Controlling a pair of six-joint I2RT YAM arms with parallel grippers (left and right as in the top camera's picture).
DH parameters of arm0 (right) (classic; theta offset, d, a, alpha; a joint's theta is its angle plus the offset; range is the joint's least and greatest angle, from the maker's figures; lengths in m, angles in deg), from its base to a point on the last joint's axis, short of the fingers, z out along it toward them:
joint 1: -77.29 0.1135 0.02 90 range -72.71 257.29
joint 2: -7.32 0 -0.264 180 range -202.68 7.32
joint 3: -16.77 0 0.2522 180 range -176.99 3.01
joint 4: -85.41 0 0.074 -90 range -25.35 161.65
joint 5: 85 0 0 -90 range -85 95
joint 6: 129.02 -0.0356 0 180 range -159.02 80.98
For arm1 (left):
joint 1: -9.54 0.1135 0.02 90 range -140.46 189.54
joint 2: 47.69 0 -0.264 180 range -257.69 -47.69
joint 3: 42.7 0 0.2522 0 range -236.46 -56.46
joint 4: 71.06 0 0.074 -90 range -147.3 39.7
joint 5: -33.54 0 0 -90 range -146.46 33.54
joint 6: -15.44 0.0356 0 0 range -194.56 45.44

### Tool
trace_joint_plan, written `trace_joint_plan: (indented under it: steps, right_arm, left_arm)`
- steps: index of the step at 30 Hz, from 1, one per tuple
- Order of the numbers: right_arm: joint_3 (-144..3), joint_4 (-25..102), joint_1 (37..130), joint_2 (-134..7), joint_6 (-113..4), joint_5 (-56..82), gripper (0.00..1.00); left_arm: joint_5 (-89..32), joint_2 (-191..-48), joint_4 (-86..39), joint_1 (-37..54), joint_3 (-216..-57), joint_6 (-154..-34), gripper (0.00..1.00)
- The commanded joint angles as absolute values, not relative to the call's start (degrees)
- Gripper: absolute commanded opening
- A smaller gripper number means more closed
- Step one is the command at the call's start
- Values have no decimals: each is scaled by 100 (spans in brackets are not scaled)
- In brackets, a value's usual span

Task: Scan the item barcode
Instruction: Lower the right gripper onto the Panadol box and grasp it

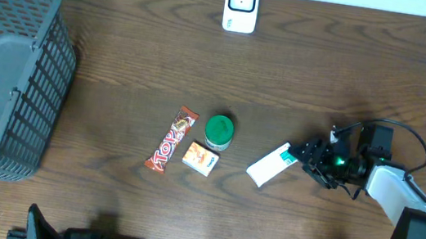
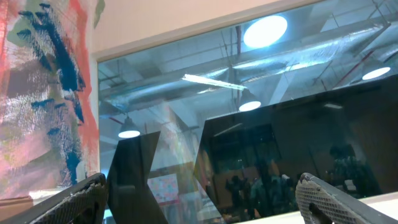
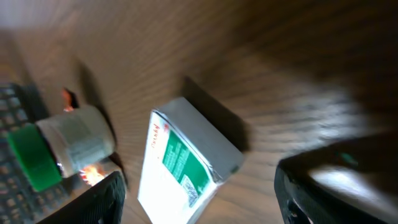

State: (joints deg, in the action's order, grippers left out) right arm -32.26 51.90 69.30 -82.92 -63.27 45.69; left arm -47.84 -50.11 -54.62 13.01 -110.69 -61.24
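Note:
A white box with a green label (image 1: 270,165) lies flat on the wooden table right of centre. My right gripper (image 1: 300,157) is at its right end. In the right wrist view the box (image 3: 186,162) sits between the two dark fingers of the right gripper (image 3: 199,190), with a gap on each side, so the jaws are open around it. A white scanner (image 1: 241,5) stands at the far edge of the table. My left gripper (image 2: 199,190) points upward at a window and ceiling lights, its fingers wide apart and nothing between them.
A green-lidded jar (image 1: 219,132), a small orange box (image 1: 200,159) and a red candy bar (image 1: 171,140) lie just left of the white box. A grey mesh basket (image 1: 4,75) fills the left side. The right arm's cable (image 1: 408,137) loops at the right.

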Motion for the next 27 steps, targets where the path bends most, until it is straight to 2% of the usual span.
trace_joint_plan:
  steps: [1,2,5,8,16,21,27]
  right_arm:
    - [-2885,5341,7065,-8495,-6650,4106,74]
    - [-2885,5393,7094,-8495,-6674,4073,73]
    - [-2885,5439,7231,-8495,-6959,3789,58]
    - [-2885,5441,7400,-8495,-6987,3629,47]
    - [-2885,5542,7706,-8495,-6985,3487,32]
    - [-2885,5535,7706,-8495,-6983,3491,18]
    - [-2885,5538,7695,-8493,-6961,3633,11]
  left_arm:
    - [-4816,-5000,-5456,1272,-11067,-6157,96]
    - [-4816,-5000,-5454,1272,-11067,-6157,96]
    - [-4816,-5000,-5447,1272,-11067,-6157,96]
    - [-4816,-5000,-5436,1272,-11067,-6157,97]
    - [-4816,-5000,-5412,1272,-11067,-6157,96]
    - [-4816,-5000,-5327,1272,-11067,-6157,96]
    - [-4816,-5000,-5012,1272,-11067,-6157,96]
